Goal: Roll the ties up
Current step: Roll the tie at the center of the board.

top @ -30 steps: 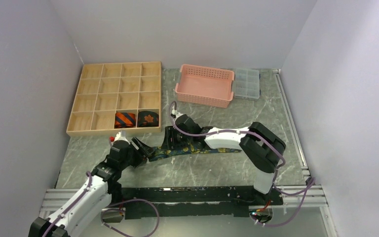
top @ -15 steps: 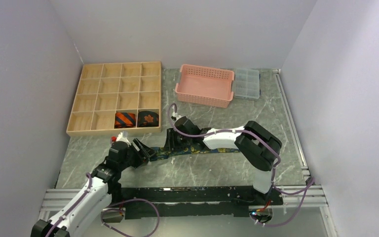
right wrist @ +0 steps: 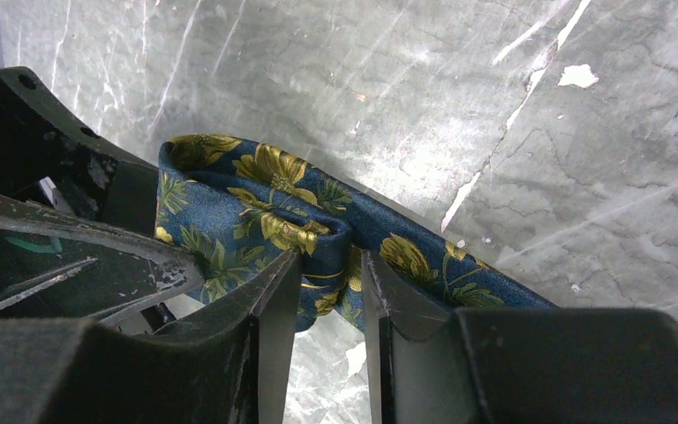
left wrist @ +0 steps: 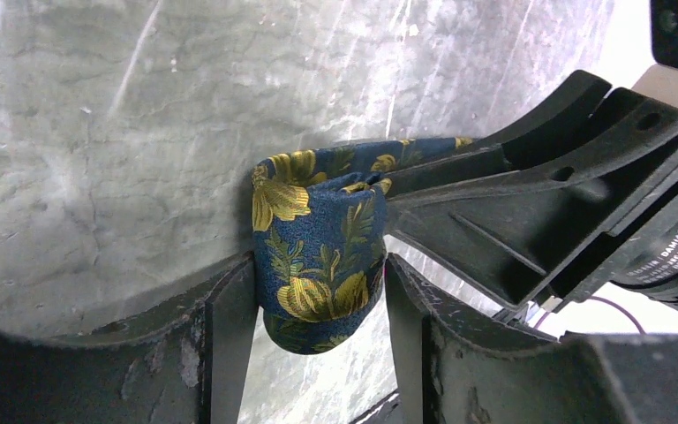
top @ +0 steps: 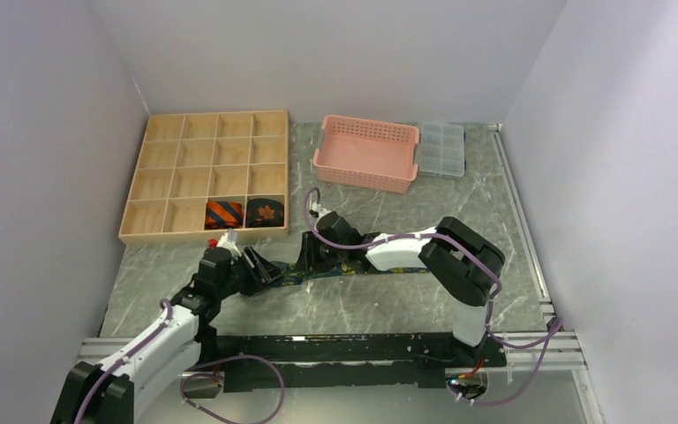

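Right, floral tie (top: 335, 270) lies on the desk (top: 380, 305) mid-frame in the top view. Long axis runs left-right, with the left end dipping slightly toward the bottom of the frame. The left end is folded back on itself into a short loop. The rest is a straight strip passing right, partly under the right arm (top: 397, 249).

Left arm (top: 172, 327) comes up from the lower left, reaching up-right, wrist low over the desk, with the left jaws at the tie's left end. In the left wrist view the loop stands between the jaws and the fabric touches both inner faces: medium gap, holding the loop.

Right arm doubles back from its elbow right of centre and reaches left, wrist low, with the right jaws just right of the left ones. In the right wrist view the gap is narrow and pinches a raised crease of the tie.

Fabric: dark blue, yellow flowers, green leaves, slight sheen.

Further out, at upper left, the wooden tray (top: 163, 231) holds the striped tie (top: 223, 213) and leaf tie (top: 265, 211), both rolled, in the two rightmost cells of its bottom row. Pink basket (top: 362, 181) and clear box (top: 441, 148) sit at top centre.
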`<act>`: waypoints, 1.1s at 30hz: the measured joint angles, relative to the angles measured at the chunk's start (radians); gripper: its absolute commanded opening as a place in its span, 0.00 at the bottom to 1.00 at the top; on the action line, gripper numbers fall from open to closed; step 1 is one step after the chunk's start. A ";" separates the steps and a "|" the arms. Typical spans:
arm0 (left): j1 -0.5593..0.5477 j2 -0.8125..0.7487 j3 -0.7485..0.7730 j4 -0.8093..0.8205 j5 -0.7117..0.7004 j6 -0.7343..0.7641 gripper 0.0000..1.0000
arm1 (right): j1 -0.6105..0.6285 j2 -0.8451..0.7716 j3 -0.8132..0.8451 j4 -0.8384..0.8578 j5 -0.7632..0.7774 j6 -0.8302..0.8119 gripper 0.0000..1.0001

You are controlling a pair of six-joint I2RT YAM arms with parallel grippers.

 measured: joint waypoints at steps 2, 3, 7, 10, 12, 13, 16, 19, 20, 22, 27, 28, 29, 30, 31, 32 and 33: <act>0.002 0.002 0.000 0.014 0.010 0.006 0.54 | 0.000 0.000 -0.001 0.002 0.000 0.000 0.34; 0.002 0.002 0.000 0.018 0.015 0.011 0.52 | 0.000 0.000 -0.002 0.003 0.000 0.000 0.34; 0.004 0.002 0.000 0.028 0.028 0.020 0.43 | -0.001 0.000 -0.007 0.012 -0.001 0.000 0.34; 0.004 0.010 0.000 0.042 0.038 0.024 0.33 | -0.001 0.000 -0.010 0.018 -0.001 0.000 0.34; 0.005 0.023 0.000 0.050 0.044 0.028 0.24 | -0.001 0.000 -0.012 0.021 -0.001 0.000 0.34; 0.006 0.031 0.000 0.058 0.048 0.034 0.19 | -0.001 0.000 -0.013 0.022 -0.001 0.000 0.34; 0.006 0.044 0.000 0.069 0.053 0.041 0.03 | -0.001 0.000 -0.018 0.030 -0.001 0.000 0.34; 0.007 0.058 0.006 0.068 0.057 0.057 0.03 | -0.001 -0.004 -0.026 0.041 0.001 0.000 0.42; 0.007 0.063 0.015 0.058 0.058 0.066 0.03 | 0.000 -0.009 -0.029 0.040 0.003 0.001 0.47; 0.007 0.072 0.040 0.024 0.057 0.082 0.03 | 0.002 -0.030 -0.039 0.031 0.019 0.000 0.58; 0.003 0.096 0.167 -0.160 0.010 0.148 0.03 | 0.003 -0.161 -0.069 -0.070 0.099 -0.011 0.67; 0.003 0.100 0.193 -0.194 -0.006 0.156 0.03 | 0.001 -0.181 -0.073 -0.079 0.110 -0.013 0.67; 0.002 0.104 0.221 -0.230 -0.026 0.170 0.03 | -0.003 -0.217 -0.080 -0.092 0.128 -0.017 0.67; -0.002 0.110 0.248 -0.264 -0.048 0.177 0.03 | -0.007 -0.253 -0.090 -0.103 0.147 -0.021 0.68; -0.007 0.121 0.275 -0.299 -0.076 0.183 0.03 | -0.011 -0.287 -0.100 -0.111 0.163 -0.026 0.68; -0.014 0.130 0.292 -0.322 -0.094 0.189 0.03 | -0.016 -0.325 -0.114 -0.118 0.183 -0.031 0.68; -0.029 0.147 0.313 -0.357 -0.124 0.195 0.03 | -0.019 -0.358 -0.127 -0.125 0.197 -0.036 0.68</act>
